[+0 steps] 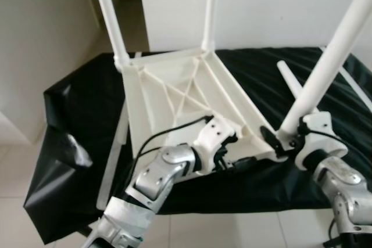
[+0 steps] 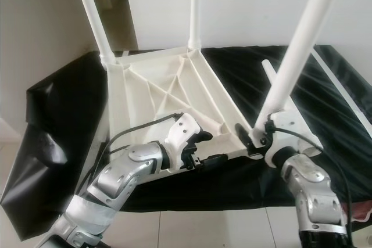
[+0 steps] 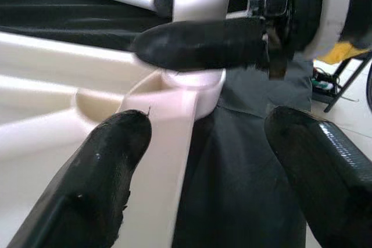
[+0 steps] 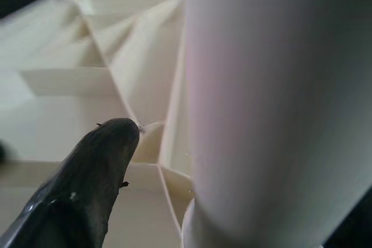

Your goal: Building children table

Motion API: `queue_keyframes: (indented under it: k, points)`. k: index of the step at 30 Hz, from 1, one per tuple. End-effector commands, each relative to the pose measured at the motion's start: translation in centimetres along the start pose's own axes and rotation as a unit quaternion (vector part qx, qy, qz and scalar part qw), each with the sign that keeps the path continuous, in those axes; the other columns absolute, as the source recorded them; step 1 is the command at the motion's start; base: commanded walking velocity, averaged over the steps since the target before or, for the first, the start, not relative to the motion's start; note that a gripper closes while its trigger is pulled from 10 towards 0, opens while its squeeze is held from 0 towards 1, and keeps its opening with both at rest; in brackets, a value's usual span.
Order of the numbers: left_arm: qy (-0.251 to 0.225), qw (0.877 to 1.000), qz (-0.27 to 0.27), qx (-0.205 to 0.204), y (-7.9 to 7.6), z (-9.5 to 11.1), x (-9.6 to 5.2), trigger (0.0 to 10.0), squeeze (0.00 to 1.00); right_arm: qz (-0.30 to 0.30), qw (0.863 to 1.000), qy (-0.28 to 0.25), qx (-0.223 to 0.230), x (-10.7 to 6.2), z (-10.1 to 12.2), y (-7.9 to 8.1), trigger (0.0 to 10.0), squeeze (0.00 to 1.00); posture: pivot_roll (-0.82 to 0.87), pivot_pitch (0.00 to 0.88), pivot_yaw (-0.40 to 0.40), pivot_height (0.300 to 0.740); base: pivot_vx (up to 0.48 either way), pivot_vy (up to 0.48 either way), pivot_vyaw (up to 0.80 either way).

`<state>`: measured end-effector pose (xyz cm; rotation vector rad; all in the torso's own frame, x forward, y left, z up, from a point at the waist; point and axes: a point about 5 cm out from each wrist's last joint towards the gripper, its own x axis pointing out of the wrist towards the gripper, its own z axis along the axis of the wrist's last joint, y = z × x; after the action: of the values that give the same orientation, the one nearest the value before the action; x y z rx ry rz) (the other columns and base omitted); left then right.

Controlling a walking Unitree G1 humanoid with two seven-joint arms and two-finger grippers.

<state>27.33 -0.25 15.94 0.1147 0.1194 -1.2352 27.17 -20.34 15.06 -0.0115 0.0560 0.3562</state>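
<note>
The white children's tabletop lies upside down on the surface covered with black sheeting, ribbed underside up. Two legs already stand in its far corner sockets, and a third leg sits in the near corner socket on the robot's right. The right tool is open around the base of that third leg, just above the socket. The left tool has its fingers spread open, straddling the tabletop's edge just beside the same corner.

By my judgement, three legs are in and one is left: a loose white leg lies on the sheeting beyond the tabletop's right side. Whether the third leg is fully seated I cannot tell. All three standing legs are cut off at the top, and the left arm hides the tabletop's remaining near corner.
</note>
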Motion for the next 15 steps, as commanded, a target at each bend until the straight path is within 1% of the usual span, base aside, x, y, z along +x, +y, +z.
queue_keyframes:
  k: [1, 2, 3, 4, 5, 7, 12, 13, 14, 15]
  points:
    - [-0.002, 1.0, -0.027, 0.009, -0.1, 0.1, -0.3, 10.0, 0.0, 0.05, 0.998, 0.001, 0.027, 1.1, -0.3, 2.7, 10.0, 0.0, -0.06, 0.0, -0.007, 0.74, 0.0, 0.0, 0.0]
    - [0.0, 1.0, -0.027, 0.01, 0.0, 0.1, -0.5, 10.0, 0.0, 0.054, 0.998, -0.002, 0.034, 1.4, -0.5, 3.3, 10.0, 0.0, -0.05, 0.0, -0.008, 0.74, 0.0, 0.0, 0.0]
    - [0.0, 1.0, -0.027, 0.01, 0.0, 0.1, -0.5, 10.0, 0.0, 0.054, 0.998, -0.002, 0.034, 1.4, -0.5, 3.3, 10.0, 0.0, -0.05, 0.0, -0.008, 0.74, 0.0, 0.0, 0.0]
    - [0.004, 1.0, -0.025, 0.012, 0.0, -0.1, -0.7, 10.0, 0.0, 0.065, 0.997, -0.007, 0.05, 1.6, -0.9, 4.5, 10.0, 0.0, -0.05, 0.0, -0.008, 0.74, 0.0, 0.0, 0.0]
    - [0.006, 1.0, -0.024, 0.012, 0.1, -0.2, -0.7, 10.0, 0.0, 0.071, 0.996, -0.009, 0.052, 1.6, -1.1, 4.9, 10.0, 0.0, -0.05, 0.0, -0.005, 0.74, 0.0, 0.0, 0.0]
    - [0.007, 1.0, -0.025, 0.012, 0.1, -0.2, -0.8, 10.0, 0.0, 0.073, 0.996, -0.009, 0.051, 1.6, -1.2, 5.0, 10.0, 0.0, -0.05, 0.0, -0.004, 0.74, 0.0, 0.0, 0.0]
    - [0.009, 1.0, -0.026, 0.013, 0.1, -0.3, -0.9, 10.0, 0.0, 0.075, 0.996, -0.011, 0.05, 1.5, -1.2, 4.8, 10.0, 0.0, -0.05, 0.0, -0.002, 0.74, 0.0, 0.0, 0.0]
    - [0.013, 0.999, -0.032, 0.014, 0.1, -0.5, -1.0, 10.0, 0.0, 0.073, 0.997, -0.011, 0.034, 1.2, -1.0, 3.9, 10.0, 0.0, -0.06, 0.0, 0.011, 0.74, 0.0, 0.0, 0.0]
    - [0.013, 0.999, -0.032, 0.014, 0.1, -0.5, -1.0, 10.0, 0.0, 0.073, 0.997, -0.011, 0.034, 1.2, -1.0, 3.9, 10.0, 0.0, -0.06, 0.0, 0.011, 0.74, 0.0, 0.0, 0.0]
    - [0.017, 0.999, -0.044, 0.017, -0.1, -0.6, -1.2, 10.0, 0.0, 0.073, 0.997, -0.012, 0.015, 0.9, -0.7, 2.6, 10.0, 0.0, -0.07, 0.0, 0.017, 0.74, 0.0, 0.0, 0.0]
